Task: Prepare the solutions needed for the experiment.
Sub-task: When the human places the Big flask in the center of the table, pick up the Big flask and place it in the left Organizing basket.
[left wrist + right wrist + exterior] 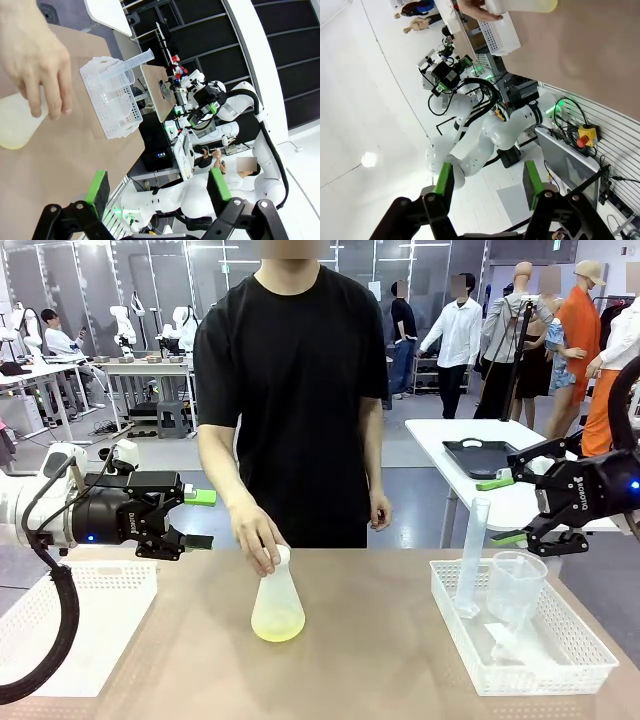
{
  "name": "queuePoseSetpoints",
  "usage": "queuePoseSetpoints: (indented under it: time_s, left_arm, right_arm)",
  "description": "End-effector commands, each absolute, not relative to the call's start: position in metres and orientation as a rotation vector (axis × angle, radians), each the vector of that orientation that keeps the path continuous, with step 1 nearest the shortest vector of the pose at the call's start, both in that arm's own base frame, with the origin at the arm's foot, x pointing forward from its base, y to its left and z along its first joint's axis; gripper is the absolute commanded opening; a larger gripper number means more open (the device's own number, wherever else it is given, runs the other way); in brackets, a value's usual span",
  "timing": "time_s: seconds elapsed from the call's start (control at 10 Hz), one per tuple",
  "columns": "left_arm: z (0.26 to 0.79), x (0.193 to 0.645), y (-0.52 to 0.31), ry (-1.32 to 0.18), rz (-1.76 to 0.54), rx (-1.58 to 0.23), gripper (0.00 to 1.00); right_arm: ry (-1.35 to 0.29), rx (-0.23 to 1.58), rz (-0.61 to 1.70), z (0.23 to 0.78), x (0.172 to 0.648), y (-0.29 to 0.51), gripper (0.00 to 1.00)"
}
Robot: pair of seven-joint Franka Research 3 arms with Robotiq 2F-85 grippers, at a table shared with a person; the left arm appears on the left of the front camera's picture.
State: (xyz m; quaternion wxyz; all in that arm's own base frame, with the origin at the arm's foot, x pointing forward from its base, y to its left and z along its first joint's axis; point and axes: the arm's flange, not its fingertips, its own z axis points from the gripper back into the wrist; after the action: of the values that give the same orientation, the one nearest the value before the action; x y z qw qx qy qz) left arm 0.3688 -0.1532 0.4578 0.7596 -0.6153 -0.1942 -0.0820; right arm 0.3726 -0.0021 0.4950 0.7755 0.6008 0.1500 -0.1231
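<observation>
One flask point(277, 605) stands mid-table point(380, 660) with bare surface all round it; one shallow layer of pale yellow-green solution point(277, 628) lies in its base; one hand point(256, 537) is curled round its neck. Two white baskets: left basket point(60, 640); right basket point(560, 680), holding one cylinder point(472, 560) and one beaker point(515, 590). Left gripper point(200, 519) and right gripper point(497, 510) have jaws spread, holding nothing; the right reads "ROBOTIQ".

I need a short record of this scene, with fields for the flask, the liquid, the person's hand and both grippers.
flask: conical, frosted, upright at middle of table
solution: shallow pale yellow-green layer inside flask
person's hand: on flask neck, from above
left gripper: open, empty, raised at left
right gripper: open, empty, raised near right basket
</observation>
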Motion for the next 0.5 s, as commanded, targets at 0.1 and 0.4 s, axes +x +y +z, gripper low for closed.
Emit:
queuePoseSetpoints:
  time_s: [0.1,0.4]
  left_arm:
    - [0.4584,0.3669,-0.1561,-0.419,-0.159,-1.367,1.0]
    - [0.4584,0.3669,-0.1561,-0.419,-0.159,-1.367,1.0]
  right_arm:
    - [0.325,1.3,-0.266,0.495,0.3726,-0.0021,0.7]
    - [0.325,1.3,-0.266,0.495,0.3726,-0.0021,0.7]
